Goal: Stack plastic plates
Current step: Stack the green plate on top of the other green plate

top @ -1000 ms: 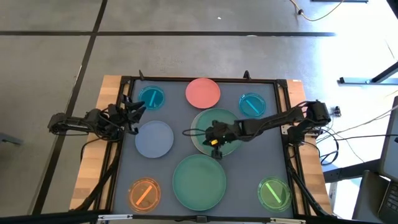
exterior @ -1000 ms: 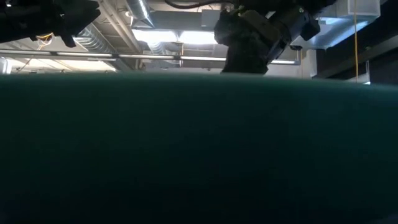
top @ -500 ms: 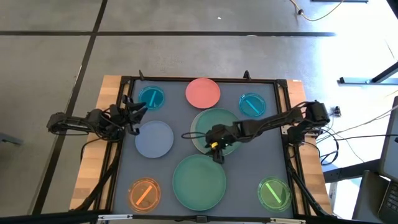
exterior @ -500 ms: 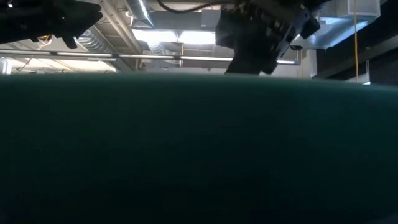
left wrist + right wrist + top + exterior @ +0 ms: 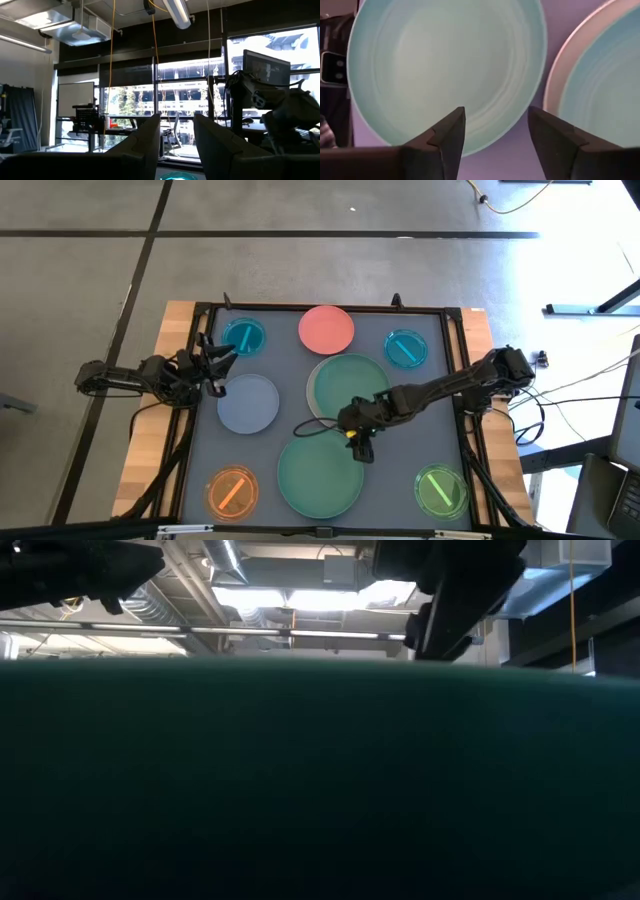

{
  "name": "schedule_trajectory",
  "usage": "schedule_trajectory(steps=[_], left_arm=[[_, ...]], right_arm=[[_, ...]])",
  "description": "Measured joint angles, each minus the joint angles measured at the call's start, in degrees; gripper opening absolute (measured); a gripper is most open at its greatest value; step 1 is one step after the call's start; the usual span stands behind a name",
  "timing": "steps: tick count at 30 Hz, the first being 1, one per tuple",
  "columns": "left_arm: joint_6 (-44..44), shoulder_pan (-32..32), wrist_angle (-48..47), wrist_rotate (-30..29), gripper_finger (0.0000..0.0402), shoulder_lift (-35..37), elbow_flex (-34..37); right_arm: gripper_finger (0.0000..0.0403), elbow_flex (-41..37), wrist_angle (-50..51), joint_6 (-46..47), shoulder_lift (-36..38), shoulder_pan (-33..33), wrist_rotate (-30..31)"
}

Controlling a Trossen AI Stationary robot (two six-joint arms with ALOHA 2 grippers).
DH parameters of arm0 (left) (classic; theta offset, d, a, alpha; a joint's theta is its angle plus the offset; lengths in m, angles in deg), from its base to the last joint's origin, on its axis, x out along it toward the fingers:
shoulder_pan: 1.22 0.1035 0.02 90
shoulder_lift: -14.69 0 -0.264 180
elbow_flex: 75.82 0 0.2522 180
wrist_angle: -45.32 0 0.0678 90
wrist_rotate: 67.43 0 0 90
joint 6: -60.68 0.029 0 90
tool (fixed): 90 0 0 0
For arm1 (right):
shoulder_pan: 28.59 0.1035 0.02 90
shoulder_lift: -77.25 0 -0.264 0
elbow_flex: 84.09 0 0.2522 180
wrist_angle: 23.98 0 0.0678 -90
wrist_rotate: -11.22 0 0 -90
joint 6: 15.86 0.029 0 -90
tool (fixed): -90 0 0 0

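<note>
Overhead, right hand [image 5: 360,442] gapes above unlabelled green plate [image 5: 320,472].

A grey mat [image 5: 265,442] covers the wooden table [image 5: 147,440], framed by black rails [image 5: 330,307]. Beyond lie a concrete floor [image 5: 300,260], ceiling lights [image 5: 179,12] and large windows [image 5: 185,107].

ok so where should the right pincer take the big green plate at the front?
Probably its rim. The big green plate lies flat, so only the raised edge gives a hold. The right pincer, open, hangs over the rim section facing the other large plate; come straight down there, one finger inside, one outside. Left pincer waits at the left edge.
</note>
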Motion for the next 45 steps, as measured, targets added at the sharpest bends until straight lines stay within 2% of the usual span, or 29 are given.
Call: schedule_trajectory(steps=[8, 18, 28, 36, 45], left_arm=[[1.4, 0.0, -0.5, 0.0, 0.0112, 0.0, 0.0], [1.5, 0.0, -0.6, 0.0, 0.0112, 0.0, 0.0], [1.4, 0.0, -1.0, 0.0, 0.0112, 0.0, 0.0], [1.3, 0.0, -2.2, 0.0, 0.0112, 0.0, 0.0], [0.9, 0.0, -2.3, 0.4, 0.0112, 0.0, 0.0]], right_arm=[[0.0199, 0.0, 2.1, 8.2, 0.0, 3.2, 0.0], [0.0199, 0.0, 2.2, 19.2, -2.5, 2.6, 3.0], [0.0193, 0.0, 1.3, 22.0, -7.8, 0.2, 2.8], [0.0121, 0.0, -1.6, 20.5, -10.5, 0.0, 0.4], [0.0036, 0.0, -2.0, 17.3, -10.8, 0.0, 5.1]])
